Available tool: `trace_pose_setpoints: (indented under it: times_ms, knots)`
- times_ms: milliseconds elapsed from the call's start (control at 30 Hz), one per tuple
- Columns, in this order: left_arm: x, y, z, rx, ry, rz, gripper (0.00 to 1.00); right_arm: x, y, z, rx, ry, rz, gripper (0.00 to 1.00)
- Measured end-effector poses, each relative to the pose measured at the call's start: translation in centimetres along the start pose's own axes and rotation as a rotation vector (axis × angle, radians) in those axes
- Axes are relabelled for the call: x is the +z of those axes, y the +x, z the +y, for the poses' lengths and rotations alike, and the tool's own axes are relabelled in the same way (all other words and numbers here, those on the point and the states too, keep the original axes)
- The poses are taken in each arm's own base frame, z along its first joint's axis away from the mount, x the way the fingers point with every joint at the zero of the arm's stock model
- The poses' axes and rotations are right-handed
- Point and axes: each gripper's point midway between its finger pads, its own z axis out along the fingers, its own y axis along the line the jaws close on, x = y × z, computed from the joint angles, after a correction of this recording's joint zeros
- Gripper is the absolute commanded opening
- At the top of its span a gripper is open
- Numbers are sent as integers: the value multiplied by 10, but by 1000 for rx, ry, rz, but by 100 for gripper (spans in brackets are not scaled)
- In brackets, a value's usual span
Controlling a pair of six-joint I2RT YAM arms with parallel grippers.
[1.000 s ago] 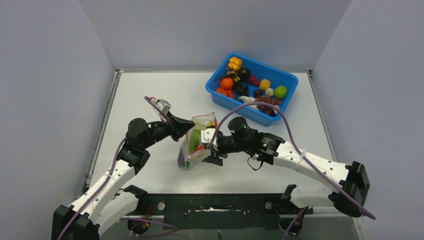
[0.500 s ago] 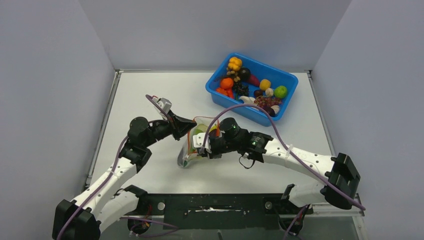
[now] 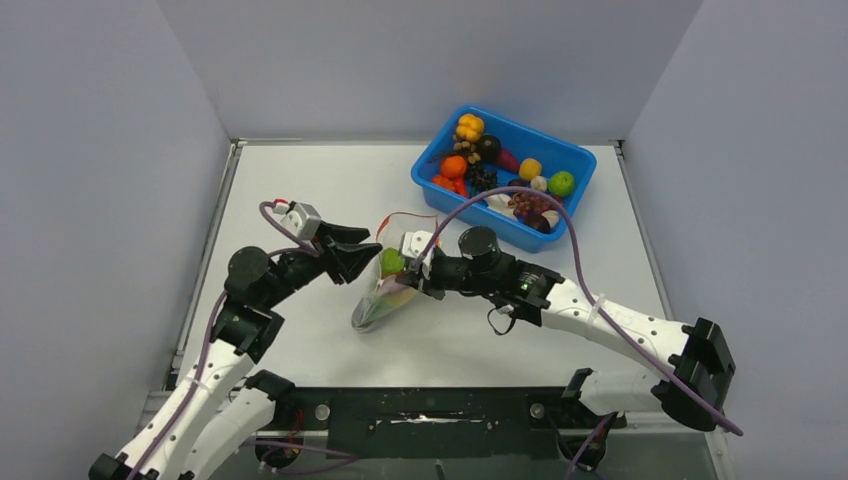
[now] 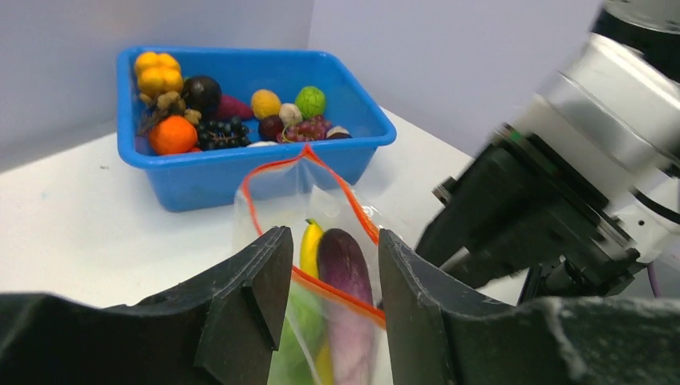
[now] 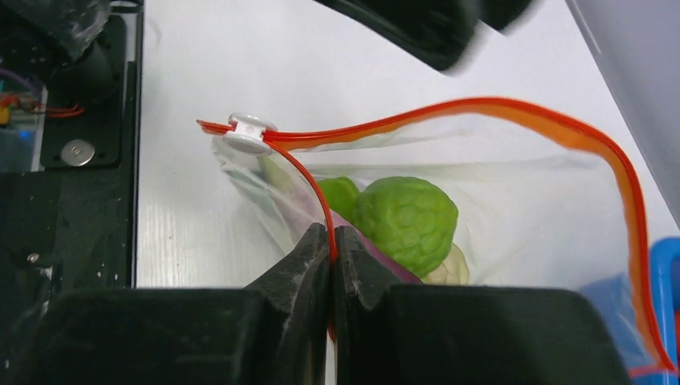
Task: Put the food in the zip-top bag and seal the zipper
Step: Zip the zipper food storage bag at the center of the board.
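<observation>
I count one zip-top bag point(image 3: 372, 310) with one zipper point(image 5: 497, 106) and one white slider point(image 5: 248, 133). Inside it are one eggplant point(image 4: 345, 269), one banana point(image 4: 309, 245) and one bumpy green fruit point(image 5: 405, 220). One blue bin point(image 4: 216, 172) at the table's point(image 3: 300, 190) far right corner holds roughly a dozen more food pieces.

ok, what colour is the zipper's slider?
White; the slider sits on the red-orange zipper, clearest in right wrist view.

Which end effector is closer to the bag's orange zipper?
Right. The right end effector is pinched shut on the zipper; the left end effector stands open beside it, gripping nothing.
</observation>
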Motion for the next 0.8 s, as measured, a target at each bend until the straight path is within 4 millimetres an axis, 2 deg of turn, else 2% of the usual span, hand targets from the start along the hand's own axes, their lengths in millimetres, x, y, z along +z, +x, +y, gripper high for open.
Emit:
trace_pose_setpoints:
  times_ms: [167, 267, 500, 800]
  knots:
    - [-20, -19, -20, 93, 46, -59, 44, -14, -1, -39, 137, 132, -32, 0]
    - [-30, -14, -28, 132, 81, -81, 44, -21, -2, -58, 195, 194, -56, 0]
    - [-36, 26, -25, 107, 106, -20, 44, -21, -8, -59, 248, 202, -84, 0]
    - [-29, 45, -6, 113, 59, -21, 44, -18, -17, -54, 268, 172, -130, 0]
